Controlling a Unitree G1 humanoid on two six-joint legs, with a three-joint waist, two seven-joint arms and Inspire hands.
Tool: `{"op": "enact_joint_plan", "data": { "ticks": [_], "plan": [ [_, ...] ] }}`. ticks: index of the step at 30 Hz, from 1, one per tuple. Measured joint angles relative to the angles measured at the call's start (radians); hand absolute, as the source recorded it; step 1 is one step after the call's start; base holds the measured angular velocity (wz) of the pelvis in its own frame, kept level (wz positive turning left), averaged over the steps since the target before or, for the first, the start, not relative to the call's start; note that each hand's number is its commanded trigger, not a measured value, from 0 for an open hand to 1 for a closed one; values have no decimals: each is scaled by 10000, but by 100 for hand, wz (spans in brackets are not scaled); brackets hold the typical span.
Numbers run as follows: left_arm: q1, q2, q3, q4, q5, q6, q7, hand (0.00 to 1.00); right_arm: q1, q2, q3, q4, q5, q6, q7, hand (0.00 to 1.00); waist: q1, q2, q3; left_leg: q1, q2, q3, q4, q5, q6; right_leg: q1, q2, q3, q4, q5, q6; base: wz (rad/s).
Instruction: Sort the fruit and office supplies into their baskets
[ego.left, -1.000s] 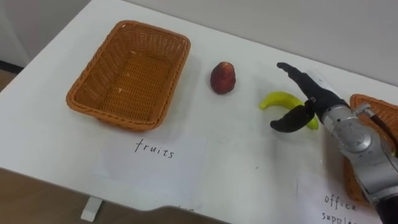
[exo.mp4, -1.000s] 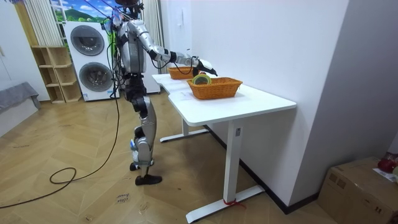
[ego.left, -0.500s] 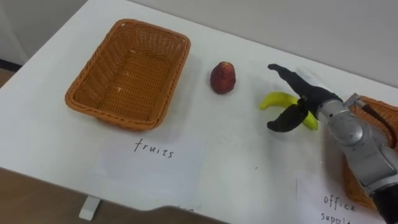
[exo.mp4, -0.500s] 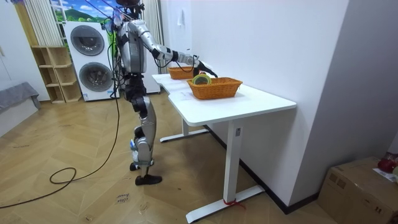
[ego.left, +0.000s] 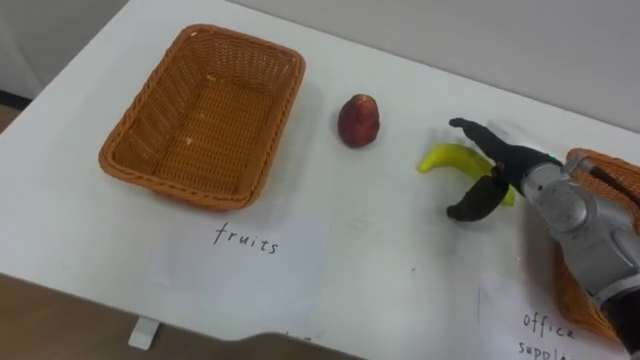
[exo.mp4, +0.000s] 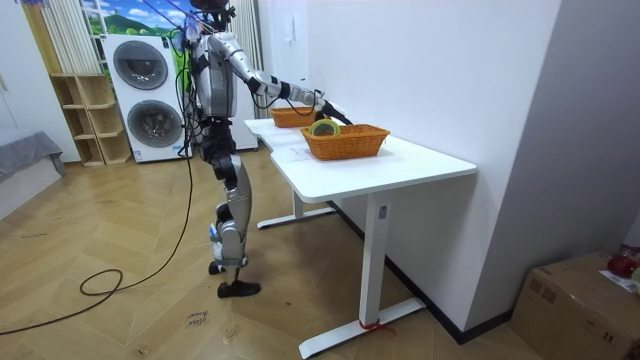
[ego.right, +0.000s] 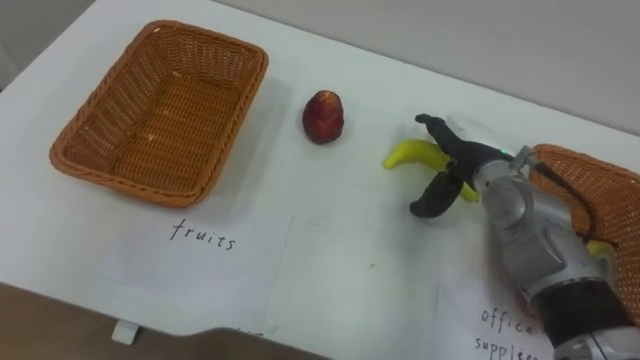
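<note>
A yellow banana lies on the white table, right of a red fruit. My right hand is open and straddles the banana's right end: the fingers reach past its far side and the thumb curves on the near side. An empty wicker basket sits at the left above a paper label reading "fruits". The wicker basket for office supplies is at the right edge, behind my forearm. In the right eye view the hand is over the banana.
A second paper label lies at the lower right. In the room view I stand at the long side of the table, right arm stretched over it, with the nearer basket holding a green item. Washing machines stand behind.
My right hand has dropped lower onto the banana, fingers now beyond it and thumb on the near side. The banana and red fruit have stayed put; the camera shifted slightly.
</note>
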Motion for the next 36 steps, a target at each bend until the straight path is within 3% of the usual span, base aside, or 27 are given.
{"op": "enact_joint_plan", "data": {
  "ticks": [9, 12, 36],
  "plan": [
    [9, 0, -26, -4, -19, 10, 36, 0, -44, 2, 1, 96, -3, 162, 285, 0, 33, 19, 12, 1, -1, 32, 24, 1, 0, 0, -4, 23, 28, 1, -1, 0],
    [40, 47, -249, -4, -81, -3, 55, 0, -120, 2, 7, 252, -1, 155, 380, 0, 43, 73, 52, 6, -2, 48, 51, 0, 1, 6, -5, 35, 40, 1, -2, 0],
    [26, 137, -575, -11, -266, -10, 5, 0, -558, -12, 35, 852, 558, 170, 1552, 0, 37, 107, 66, 18, -5, -179, 71, -3, -3, 109, 77, -153, -3, 18, -24, 1]
  ]
}}
